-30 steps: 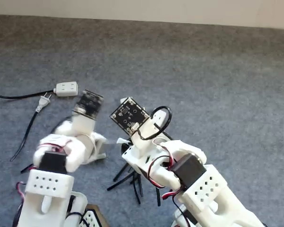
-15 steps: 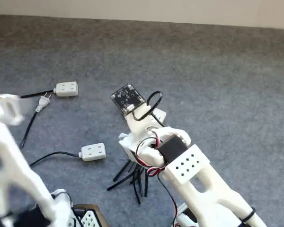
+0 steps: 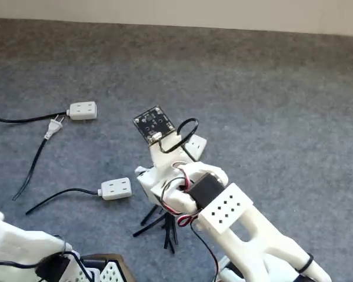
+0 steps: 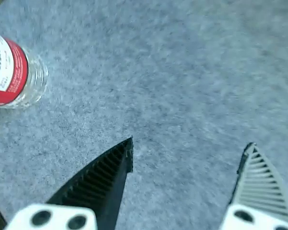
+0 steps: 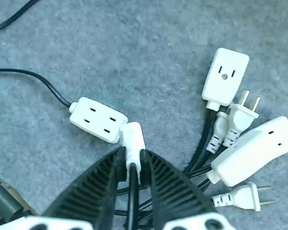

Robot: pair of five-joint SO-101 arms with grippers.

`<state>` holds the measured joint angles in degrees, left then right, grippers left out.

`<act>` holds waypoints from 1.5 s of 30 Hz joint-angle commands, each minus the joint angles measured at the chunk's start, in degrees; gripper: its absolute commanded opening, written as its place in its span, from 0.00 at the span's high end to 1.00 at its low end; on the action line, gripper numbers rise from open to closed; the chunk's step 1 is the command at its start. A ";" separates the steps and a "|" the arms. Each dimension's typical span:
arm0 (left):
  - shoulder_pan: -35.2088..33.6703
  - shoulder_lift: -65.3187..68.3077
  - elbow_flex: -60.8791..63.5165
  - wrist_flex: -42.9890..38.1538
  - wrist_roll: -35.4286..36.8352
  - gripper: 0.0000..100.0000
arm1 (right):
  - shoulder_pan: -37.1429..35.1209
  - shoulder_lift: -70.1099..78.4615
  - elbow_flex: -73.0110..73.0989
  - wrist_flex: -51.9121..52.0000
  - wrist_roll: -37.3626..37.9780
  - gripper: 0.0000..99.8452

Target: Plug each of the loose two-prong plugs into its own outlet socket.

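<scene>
Right now your right gripper (image 5: 132,153) pinches a white plug (image 5: 131,136) just beside the end of an outlet socket (image 5: 97,120). Your left gripper (image 4: 189,143) hangs spread over grey carpet (image 4: 182,72) near a bottle (image 4: 12,72). Farther off, a pale wall (image 3: 176,10) edges the carpet.

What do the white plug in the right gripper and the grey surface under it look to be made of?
The white plug seems moulded plastic, smooth with a slight sheen. The grey surface looks like short-pile carpet or felt, matte and fuzzy-textured.
</scene>
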<state>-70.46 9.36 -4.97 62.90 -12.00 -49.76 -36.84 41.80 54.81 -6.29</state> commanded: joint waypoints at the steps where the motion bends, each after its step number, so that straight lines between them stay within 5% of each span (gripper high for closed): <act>1: -1.89 3.56 -1.89 -4.75 -0.09 0.65 | -0.92 6.99 -11.47 6.90 -2.81 1.00; 11: -3.30 7.78 -1.89 -11.16 -0.18 0.65 | -0.92 33.36 -44.09 25.36 -9.14 1.00; 15: -5.58 9.89 -2.33 -15.47 -0.18 0.65 | -2.59 34.59 -44.44 25.19 -18.81 0.99; 24: -6.20 13.67 -2.42 -19.52 -0.18 0.65 | -10.33 35.82 -43.65 25.27 -23.47 0.99; 45: -6.99 13.93 -1.80 -19.96 -0.18 0.65 | -5.23 41.27 -42.95 21.76 -24.00 0.99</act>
<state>-77.23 23.69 -5.05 43.74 -12.00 -55.74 5.45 0.31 78.55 -29.67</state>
